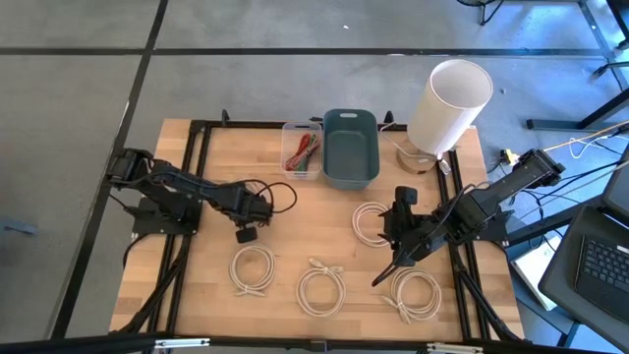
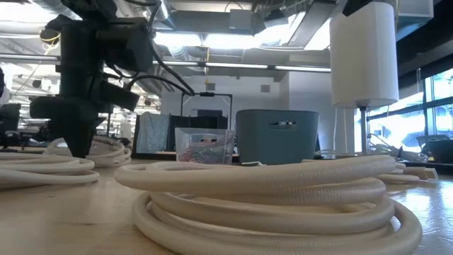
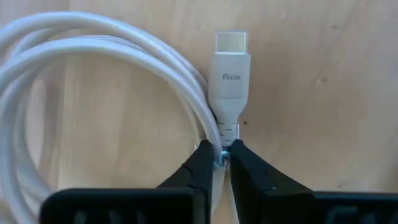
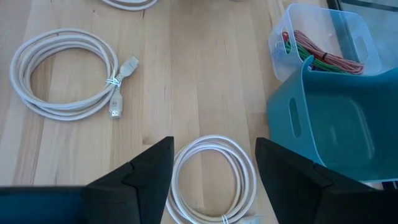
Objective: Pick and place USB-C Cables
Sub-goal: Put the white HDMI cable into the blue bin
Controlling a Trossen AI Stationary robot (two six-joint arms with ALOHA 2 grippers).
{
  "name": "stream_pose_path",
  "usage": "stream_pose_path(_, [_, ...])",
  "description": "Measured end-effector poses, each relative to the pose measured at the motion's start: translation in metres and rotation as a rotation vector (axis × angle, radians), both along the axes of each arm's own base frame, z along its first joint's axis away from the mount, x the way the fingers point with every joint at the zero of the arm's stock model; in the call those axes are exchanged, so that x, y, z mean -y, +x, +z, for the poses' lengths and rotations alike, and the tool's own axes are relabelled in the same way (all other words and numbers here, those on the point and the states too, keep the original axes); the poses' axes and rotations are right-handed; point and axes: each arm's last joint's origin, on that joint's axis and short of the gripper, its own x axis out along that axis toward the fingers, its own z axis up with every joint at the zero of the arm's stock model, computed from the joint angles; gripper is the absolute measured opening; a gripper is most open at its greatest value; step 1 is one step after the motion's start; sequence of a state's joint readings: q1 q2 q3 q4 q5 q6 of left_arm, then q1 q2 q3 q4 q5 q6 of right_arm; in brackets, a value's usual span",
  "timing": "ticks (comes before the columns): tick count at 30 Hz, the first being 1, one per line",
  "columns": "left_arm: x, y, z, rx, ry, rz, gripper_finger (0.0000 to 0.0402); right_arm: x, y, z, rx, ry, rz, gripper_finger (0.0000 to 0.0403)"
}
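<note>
White coils: five lie loose on the wood table (image 1: 197, 295). One is front-left (image 1: 253, 269), one front-centre (image 1: 322, 289), one front-right (image 1: 415, 293), one mid-left under the left arm, one mid-right (image 1: 371, 222) just ahead of the bin.

Left gripper (image 3: 222, 163) is down over the mid-left coil. Its wrist view shows the fingers pinched on the thin cable just behind the white plug (image 3: 229, 87), and the coil is flat on the wood, not lifted.

Right gripper (image 4: 214, 163) hangs spread wide over the mid-right coil, nothing between the fingers. It sits right-centre, near the blue-grey bin (image 1: 351, 147).

Bin stands far-centre, and its inside looks empty from above. Clear box (image 1: 302, 149), touching its left side, holds red and green bundles (image 1: 305, 150).

White cylinder (image 1: 448, 106) stands at far right, uninvolved.

Progress: early, by my read. Coloured bundles are boxed, no white coil is placed, and the first grab is just made. Left to do: lift it, drop it, then four more.
</note>
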State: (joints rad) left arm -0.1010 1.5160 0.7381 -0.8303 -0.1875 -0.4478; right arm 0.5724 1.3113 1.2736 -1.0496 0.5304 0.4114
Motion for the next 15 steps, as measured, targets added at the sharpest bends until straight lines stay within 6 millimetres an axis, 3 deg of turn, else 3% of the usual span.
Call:
stream_pose_path(3, [0.005,0.002,0.009,-0.046,-0.021,0.004,0.001,0.0,0.0,0.0,0.0,-0.001,0.001,0.0228])
stream_pose_path(8, [0.016,0.016,0.04,-0.03,-0.016,-0.033,0.0008,0.0,0.0,0.0,-0.002,-0.003,0.003,0.0228])
stream_pose_path(11, [0.029,0.029,0.06,0.091,-0.01,-0.099,0.0008,0.0,0.0,0.0,-0.002,-0.003,0.003,0.0228])
stream_pose_path(15, [0.05,0.048,0.085,0.433,-0.02,-0.287,0.0008,0.0,0.0,0.0,-0.003,-0.001,0.0,0.0228])
